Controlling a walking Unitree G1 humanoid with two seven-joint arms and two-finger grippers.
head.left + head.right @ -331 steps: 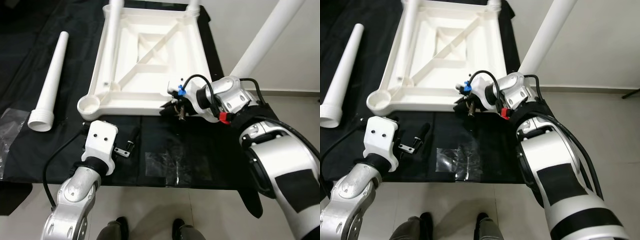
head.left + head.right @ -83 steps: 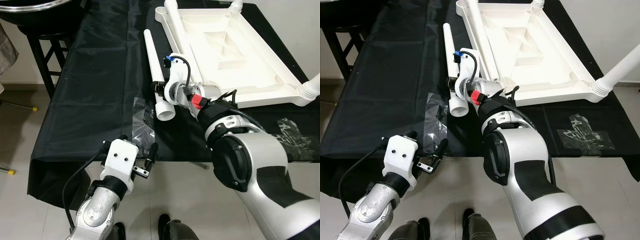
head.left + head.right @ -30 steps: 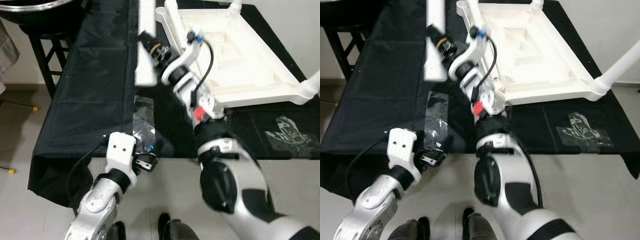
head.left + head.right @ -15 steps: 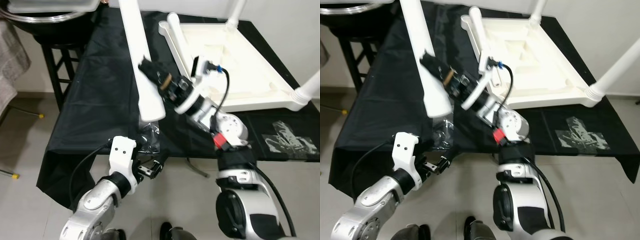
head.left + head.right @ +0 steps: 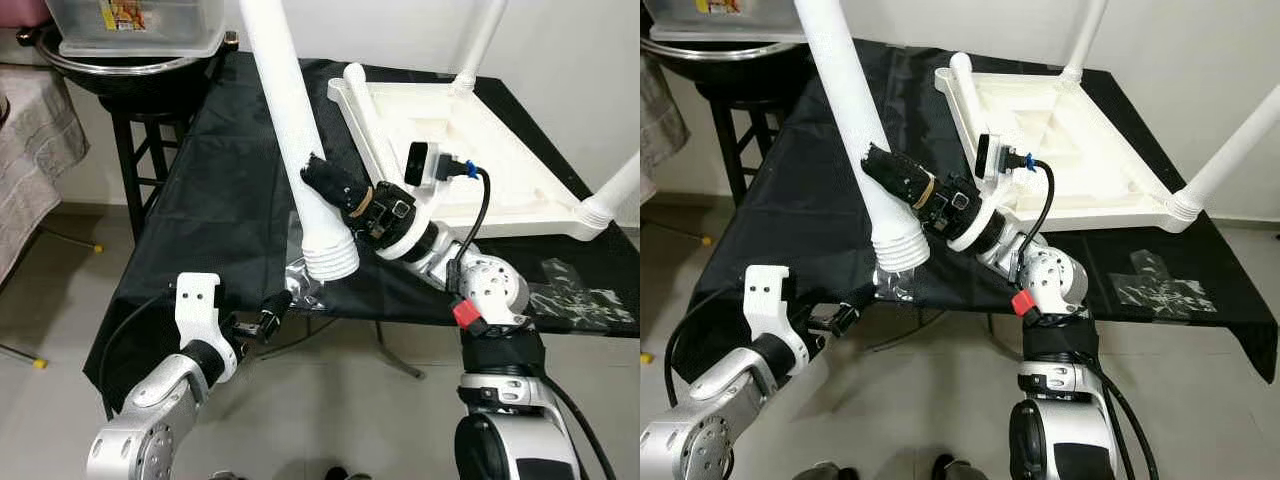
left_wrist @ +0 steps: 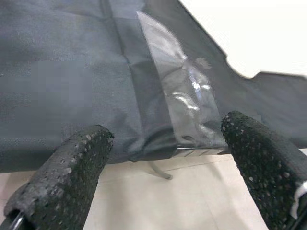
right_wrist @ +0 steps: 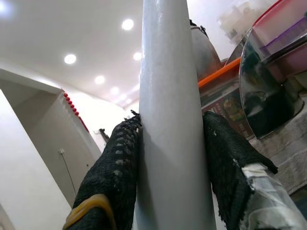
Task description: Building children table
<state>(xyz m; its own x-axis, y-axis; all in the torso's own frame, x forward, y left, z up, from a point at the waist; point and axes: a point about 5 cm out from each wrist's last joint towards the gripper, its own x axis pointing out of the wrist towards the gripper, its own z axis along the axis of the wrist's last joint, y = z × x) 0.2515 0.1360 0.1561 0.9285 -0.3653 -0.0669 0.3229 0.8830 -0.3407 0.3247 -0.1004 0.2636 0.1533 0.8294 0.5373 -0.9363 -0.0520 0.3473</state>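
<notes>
My right gripper (image 5: 332, 190) is shut on a loose white table leg (image 5: 290, 120) and holds it in the air over the black cloth, steeply tilted, threaded end (image 5: 331, 262) down. In the right wrist view the leg (image 7: 168, 72) sits between both black fingers (image 7: 120, 163). The white tabletop (image 5: 500, 170) lies upside down behind it, with legs (image 5: 478, 40) fitted at its corners. My left gripper (image 5: 270, 312) hangs open above the table's near edge. Between its fingers (image 6: 81, 158) I see a clear plastic bag (image 6: 187, 110) lying on the cloth.
The black cloth (image 5: 220, 180) covers the work table. A dark stool (image 5: 130, 130) carrying a metal basin and a plastic box (image 5: 135, 20) stands at the far left. Another clear bag (image 5: 590, 300) lies on the cloth at the right. Tiled floor (image 5: 60, 330) runs around the table.
The leg once lay on the cloth; the right gripper took it and raised it. Over the last second it swung more upright, the view pulled back, and the left gripper stayed near the table's edge.
</notes>
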